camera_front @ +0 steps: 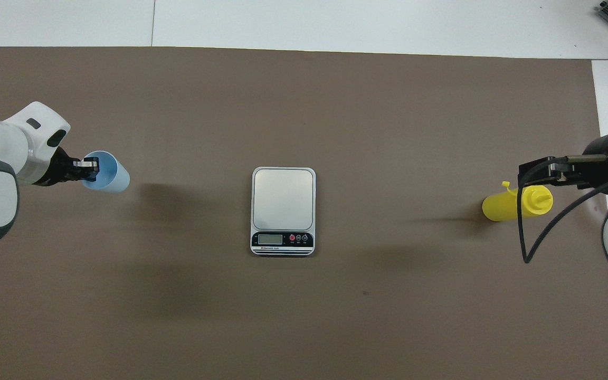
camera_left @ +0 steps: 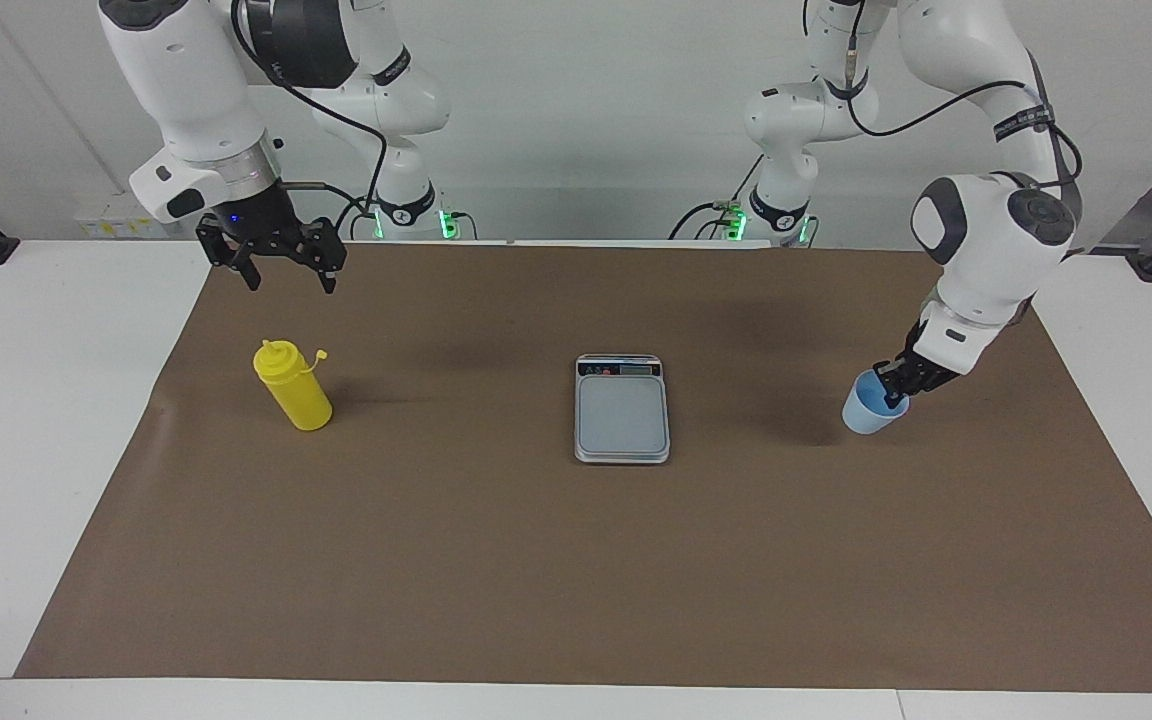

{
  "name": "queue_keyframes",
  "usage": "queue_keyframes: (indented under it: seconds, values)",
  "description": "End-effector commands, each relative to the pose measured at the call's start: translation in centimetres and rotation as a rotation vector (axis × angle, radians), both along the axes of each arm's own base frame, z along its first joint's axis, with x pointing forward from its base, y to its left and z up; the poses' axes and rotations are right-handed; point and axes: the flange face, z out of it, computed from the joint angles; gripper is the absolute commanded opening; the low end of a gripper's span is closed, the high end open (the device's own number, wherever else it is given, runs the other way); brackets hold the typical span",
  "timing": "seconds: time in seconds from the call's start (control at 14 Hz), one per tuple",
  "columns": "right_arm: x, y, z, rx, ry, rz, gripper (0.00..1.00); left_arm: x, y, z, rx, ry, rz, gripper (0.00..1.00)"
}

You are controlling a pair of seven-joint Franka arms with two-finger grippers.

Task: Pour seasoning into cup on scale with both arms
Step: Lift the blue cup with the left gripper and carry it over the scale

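Overhead view, one cup (camera_front: 108,177), one scale (camera_front: 283,210), one bottle (camera_front: 510,206)

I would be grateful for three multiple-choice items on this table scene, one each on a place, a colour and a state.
1. Where does the scale lie?
A. between the bottle and the cup
B. on top of the cup
C. under the bottle

2. What colour is the bottle?
A. red
B. yellow
C. green

3. What is the left gripper doing?
A. hanging high over the scale
B. lying flat on the mat
C. down at the rim of the cup

Answers: 1 A, the scale sits mid-table on the brown mat with the bottle toward the right arm's end and the cup toward the left arm's end. 2 B, its body and nozzle are yellow. 3 C, its fingers are at the cup's rim, while the right gripper hangs open above the bottle.
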Motion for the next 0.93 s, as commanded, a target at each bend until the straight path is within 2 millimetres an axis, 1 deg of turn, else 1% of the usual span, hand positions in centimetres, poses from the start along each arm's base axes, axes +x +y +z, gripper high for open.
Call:
queue_keyframes:
  seconds: [0.0, 0.14, 0.21, 0.36, 0.43, 0.5, 0.57, 0.64, 0.79, 0.86]
  values:
    - [-0.6, -0.3, 0.0, 0.02, -0.005, 0.008, 1.0, 1.1, -5.8, 3.0, -0.011, 0.025, 0.026, 0.0]
    - [-0.6, -0.3, 0.0, 0.02, -0.005, 0.008, 1.0, 0.5, -10.9, 3.4, -0.02, 0.017, 0.046, 0.0]
    - [-0.6, -0.3, 0.0, 0.02, -0.005, 0.008, 1.0, -0.1, -13.7, 3.4, -0.025, 0.011, 0.04, 0.0]
    - [-0.6, -0.3, 0.0, 0.02, -0.005, 0.008, 1.0, -1.4, -18.2, 3.6, -0.035, -0.007, 0.031, 0.0]
    - [-0.6, -0.3, 0.0, 0.02, -0.005, 0.008, 1.0, -2.0, -20.0, 3.8, -0.041, -0.014, 0.035, 0.0]
    - [-0.6, -0.3, 0.0, 0.02, -0.005, 0.008, 1.0, -2.4, -21.3, 3.8, -0.047, -0.022, 0.035, 0.0]
    - [-0.6, -0.3, 0.0, 0.02, -0.005, 0.008, 1.0, -2.6, -22.5, 3.2, -0.049, -0.02, 0.029, 0.0]
    - [-0.6, -0.3, 0.0, 0.02, -0.005, 0.008, 1.0, -3.2, -24.3, 3.1, -0.06, -0.035, 0.03, 0.0]
    - [-0.6, -0.3, 0.0, 0.02, -0.005, 0.008, 1.0, -3.5, -26.6, 1.6, -0.063, -0.033, 0.042, 0.0]
    - [-0.6, -0.3, 0.0, 0.02, -0.005, 0.008, 1.0, -4.0, -29.0, 0.2, -0.056, -0.016, 0.035, 0.0]
